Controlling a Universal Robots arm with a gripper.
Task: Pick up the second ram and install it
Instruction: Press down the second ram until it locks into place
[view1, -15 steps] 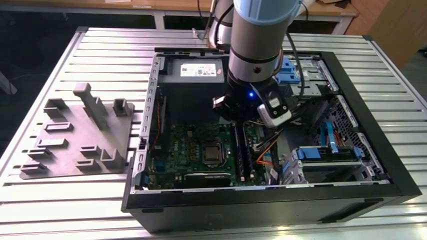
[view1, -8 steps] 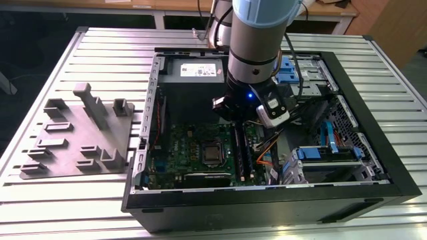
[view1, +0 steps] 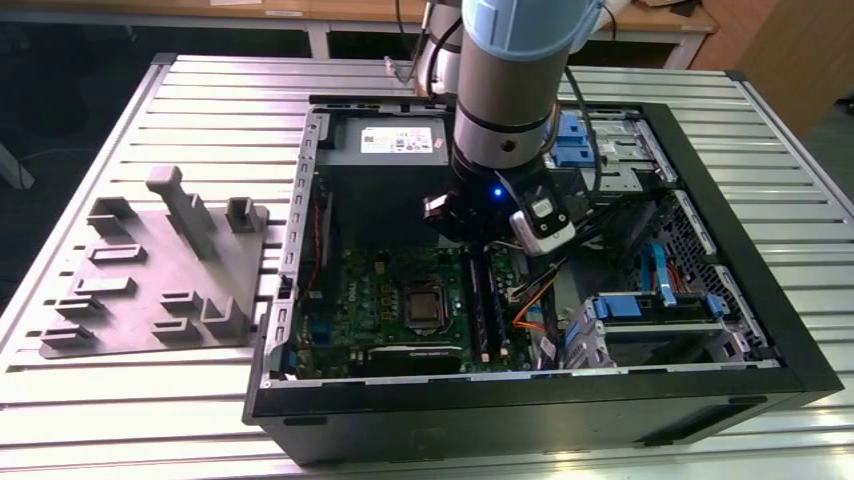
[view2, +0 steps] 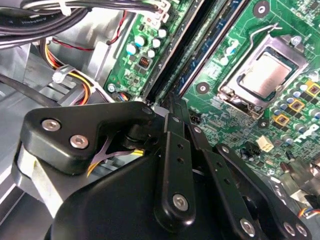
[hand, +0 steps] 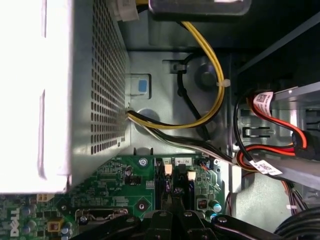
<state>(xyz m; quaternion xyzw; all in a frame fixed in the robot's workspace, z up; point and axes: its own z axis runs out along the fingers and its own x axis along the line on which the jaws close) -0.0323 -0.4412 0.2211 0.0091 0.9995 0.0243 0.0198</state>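
Note:
My gripper (view1: 474, 252) reaches down into the open computer case, over the far end of the black slot rails on the green board (view1: 380, 290). In both wrist views its fingertips (view2: 170, 112) are closed together, right above the rail ends by the white latches (hand: 168, 170). The second ram (view1: 478, 305) is a long dark stick standing on edge along the rails, running from under the gripper toward the case's front. The fingertips sit at its far end. Whether they touch it is hidden, and I cannot tell if it is fully seated.
The processor socket (view2: 265, 75) lies beside the rails. The grey power-supply box (view1: 387, 143) and yellow and black cables (hand: 210, 75) are just behind the gripper. Blue drive brackets (view1: 654, 300) fill the exterior view's right of the case. A grey holder plate (view1: 160, 270) lies on the slatted table.

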